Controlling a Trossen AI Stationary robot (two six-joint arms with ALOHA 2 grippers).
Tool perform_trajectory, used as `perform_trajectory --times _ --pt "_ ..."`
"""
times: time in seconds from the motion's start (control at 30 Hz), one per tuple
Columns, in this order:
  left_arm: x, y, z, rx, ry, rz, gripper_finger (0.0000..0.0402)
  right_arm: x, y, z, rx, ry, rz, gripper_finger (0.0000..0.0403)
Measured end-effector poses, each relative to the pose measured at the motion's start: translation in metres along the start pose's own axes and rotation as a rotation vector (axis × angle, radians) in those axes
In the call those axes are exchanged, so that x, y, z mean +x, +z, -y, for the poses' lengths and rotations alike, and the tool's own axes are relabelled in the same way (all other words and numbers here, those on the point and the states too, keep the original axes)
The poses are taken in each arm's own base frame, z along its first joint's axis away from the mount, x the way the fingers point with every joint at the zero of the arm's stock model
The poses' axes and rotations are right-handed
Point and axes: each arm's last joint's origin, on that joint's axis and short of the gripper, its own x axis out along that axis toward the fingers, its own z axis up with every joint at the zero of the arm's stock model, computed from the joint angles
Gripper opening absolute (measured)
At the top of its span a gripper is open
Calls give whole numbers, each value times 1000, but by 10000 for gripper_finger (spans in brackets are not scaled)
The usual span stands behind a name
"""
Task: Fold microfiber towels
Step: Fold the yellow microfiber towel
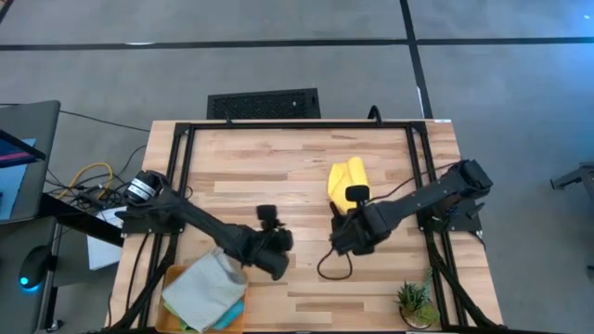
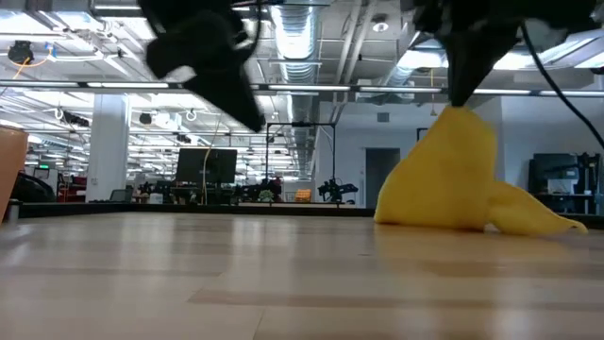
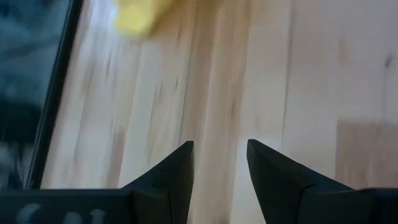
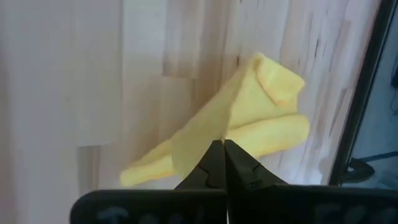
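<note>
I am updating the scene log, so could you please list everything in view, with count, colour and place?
Soft yellow microfiber towel: one, yellow, crumpled on the table's right half, one corner lifted.
Pile of soft cloths: light grey on top, teal edge below, on the tray.
Flat orange rectangular tray: one, orange, near left corner.
Small potted plant: one, green, near right corner.
Wooden table: one, pale wood, black frame.
Floor vent grille: one, black, beyond the table.
Left claw: dark, open, above bare wood near the tray.
Right claw: dark, shut on the yellow towel's corner.
</note>
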Motion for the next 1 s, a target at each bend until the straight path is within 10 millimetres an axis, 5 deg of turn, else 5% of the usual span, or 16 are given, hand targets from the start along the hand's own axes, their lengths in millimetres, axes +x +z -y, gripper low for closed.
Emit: perform_trajectory --times 0.4,0.6,1.0 --pt "37 59 -40 141 -407 371 142 -26 -9 -33 -20 12 62 5" --pt "59 80 -65 112 -450 585 142 -30 -12 -41 -36 -29 99 6" --pt "112 84 -75 157 -543 717 142 -33 -15 -43 -4 -35 91 6"
